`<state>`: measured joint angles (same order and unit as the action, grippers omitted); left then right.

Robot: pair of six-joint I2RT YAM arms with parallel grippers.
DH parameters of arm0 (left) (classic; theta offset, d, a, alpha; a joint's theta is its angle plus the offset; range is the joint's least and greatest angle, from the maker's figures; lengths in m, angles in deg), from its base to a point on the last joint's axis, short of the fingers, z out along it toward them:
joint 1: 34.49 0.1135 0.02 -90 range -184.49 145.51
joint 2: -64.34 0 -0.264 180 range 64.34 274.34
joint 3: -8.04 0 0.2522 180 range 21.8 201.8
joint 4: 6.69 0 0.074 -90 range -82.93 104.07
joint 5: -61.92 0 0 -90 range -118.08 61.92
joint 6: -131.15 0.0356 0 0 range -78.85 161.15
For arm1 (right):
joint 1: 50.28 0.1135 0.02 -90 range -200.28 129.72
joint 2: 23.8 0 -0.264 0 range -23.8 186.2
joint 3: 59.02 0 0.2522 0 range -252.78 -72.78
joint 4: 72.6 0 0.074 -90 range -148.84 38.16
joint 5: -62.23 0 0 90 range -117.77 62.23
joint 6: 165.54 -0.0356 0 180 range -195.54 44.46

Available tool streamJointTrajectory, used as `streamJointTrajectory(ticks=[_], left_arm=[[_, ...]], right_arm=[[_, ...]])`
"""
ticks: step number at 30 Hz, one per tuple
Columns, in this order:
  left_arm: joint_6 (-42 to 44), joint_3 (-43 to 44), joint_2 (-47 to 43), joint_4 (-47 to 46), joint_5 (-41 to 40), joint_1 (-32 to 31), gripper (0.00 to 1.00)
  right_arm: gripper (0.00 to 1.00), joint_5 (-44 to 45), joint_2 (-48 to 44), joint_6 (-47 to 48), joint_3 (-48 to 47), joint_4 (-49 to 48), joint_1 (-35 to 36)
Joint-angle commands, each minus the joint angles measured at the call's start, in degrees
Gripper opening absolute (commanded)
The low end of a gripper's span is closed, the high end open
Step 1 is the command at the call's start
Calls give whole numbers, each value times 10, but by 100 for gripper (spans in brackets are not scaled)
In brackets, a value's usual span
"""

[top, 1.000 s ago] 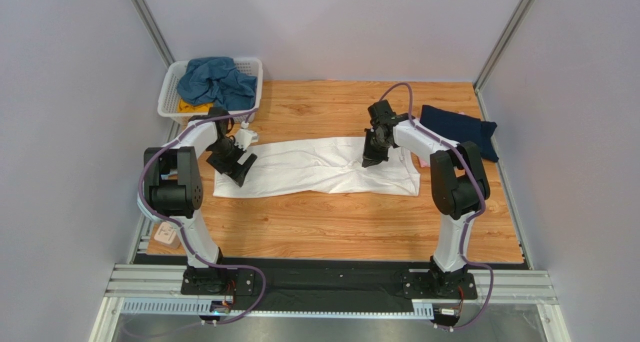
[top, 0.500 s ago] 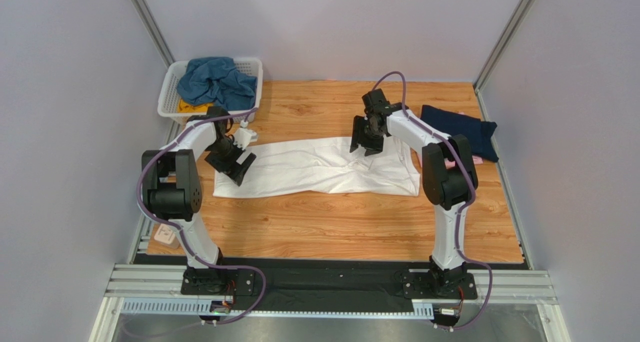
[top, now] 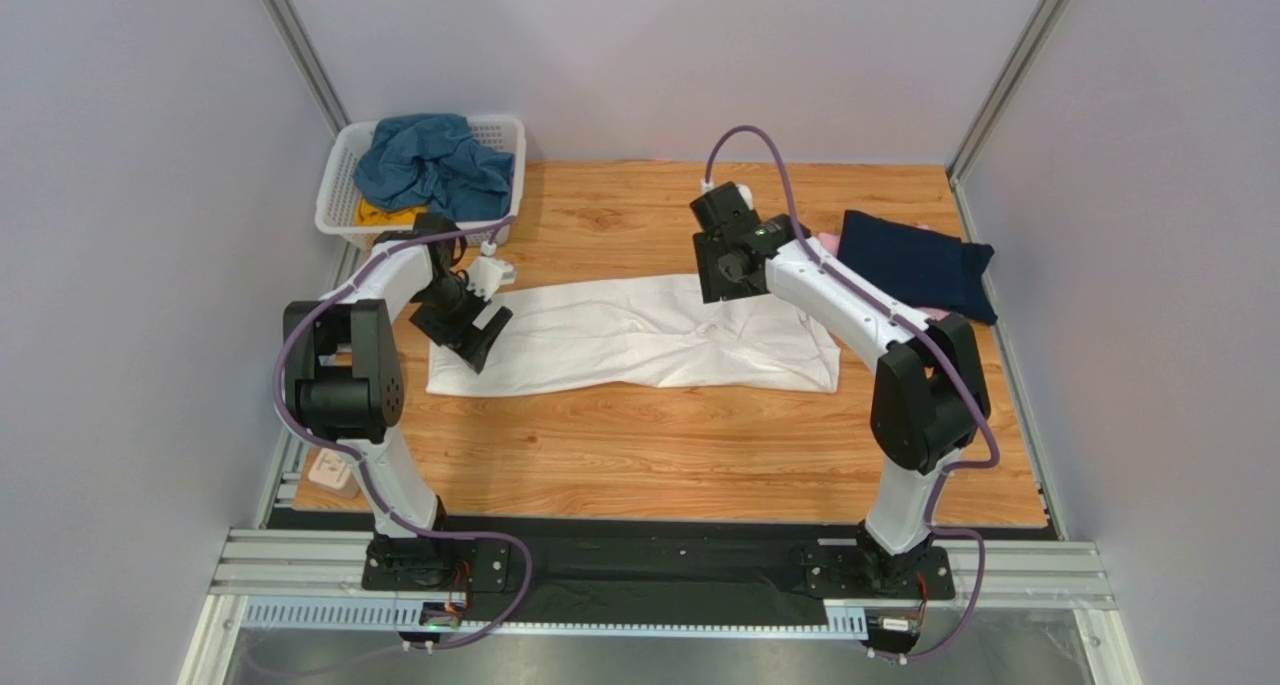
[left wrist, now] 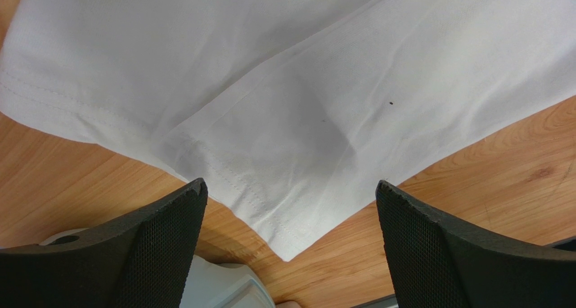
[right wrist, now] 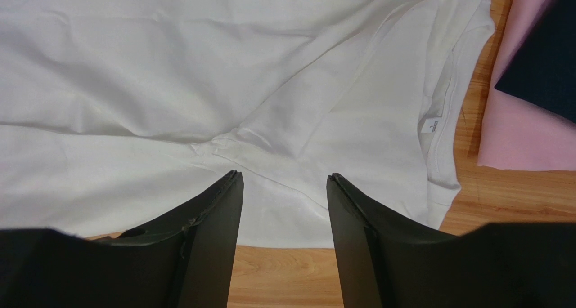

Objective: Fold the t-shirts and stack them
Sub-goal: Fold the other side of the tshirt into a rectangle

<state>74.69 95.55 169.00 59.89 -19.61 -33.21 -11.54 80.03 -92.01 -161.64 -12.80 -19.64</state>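
**While the white shirt lies in a long band, both pincers hang empty**

Since the white t-shirt point(top: 631, 333) lies mid-tabletop as one long band, sleeves tucked in and collar toward your right, I judge the lengthwise folds done and the crosswise fold next. Your left pincer point(left wrist: 291, 193) hangs low over the hem corner at the band's left end, its fingers spread wide with nothing between them. Farther back, your right pincer point(right wrist: 284, 180) hovers over the shirt's far edge, fingers partly apart and gripping nothing. The tucked sleeve and the collar label show beneath it.

The next move calls for a bite on the hem end through every layer, then a carry toward the collar with the edges matched. Thin cloth flat on wood gives little to grip, so you will likely need to come right down to the surface.

The arm bases sit on a metal rail point(top: 676, 588) at the near edge, and beyond it the tabletop point(top: 676, 445) is wood-grain plank. At its right, past the collar, a folded navy t-shirt point(top: 917, 262) lies on a pink t-shirt point(right wrist: 520, 132); that looks like your stack. In the far left corner a white slatted basket point(top: 334, 190) holds a crumpled teal-blue t-shirt point(top: 433, 160) over a yellow t-shirt point(top: 379, 214). Plain grey walls point(top: 661, 55) and slanted metal posts point(top: 301, 48) close the cell.
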Motion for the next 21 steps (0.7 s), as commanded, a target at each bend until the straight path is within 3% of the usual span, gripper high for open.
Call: streamJointTrajectory(ticks=[1,11,21], left_arm=[[4,12,-20,13,9,1,100],[6,11,-21,19,15,1,100],[12,7,-19,17,12,2,100]], right_arm=[[54,107,34,46,18,20,36],[52,204,84,88,33,26,81],[51,183,88,82,48,15,87]])
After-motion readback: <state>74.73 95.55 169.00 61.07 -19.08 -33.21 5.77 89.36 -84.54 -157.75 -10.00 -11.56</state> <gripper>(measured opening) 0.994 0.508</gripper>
